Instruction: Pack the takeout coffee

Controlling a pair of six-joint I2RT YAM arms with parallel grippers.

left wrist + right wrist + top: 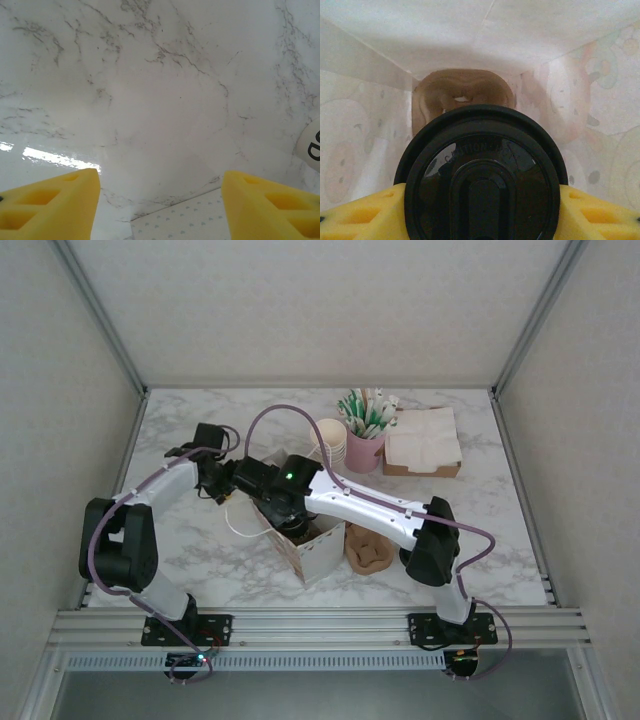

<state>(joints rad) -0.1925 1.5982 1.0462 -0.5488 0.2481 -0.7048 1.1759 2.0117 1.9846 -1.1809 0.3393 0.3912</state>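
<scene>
Seen from above, the left arm's base (186,628) and the right arm's base (450,625) sit closest, bolted to the metal rail. Both arms reach over the marble table (500,540) toward a white paper bag (318,558) that stands open near the middle. The right arm (370,505) dips into the bag's mouth. The left arm (165,485) ends just beside the bag. A brown pulp carrier (368,550) touches the bag's right side. Further back stand a stack of cream paper cups (332,443), a pink cup of straws (365,445) and a box of napkins (423,445).

On the left wrist camera, the left gripper (160,200) has its yellow fingers (55,205) well apart with nothing between them, over bare marble.

On the right wrist camera, the right gripper (480,220) is clamped on the takeout coffee (482,170), with a yellow finger pressed against each side of its black lid. The cup is inside the bag, with white walls all around it. A brown pulp shape (462,97) lies beyond the lid, deeper in. I cannot tell whether the cup touches the bottom.
</scene>
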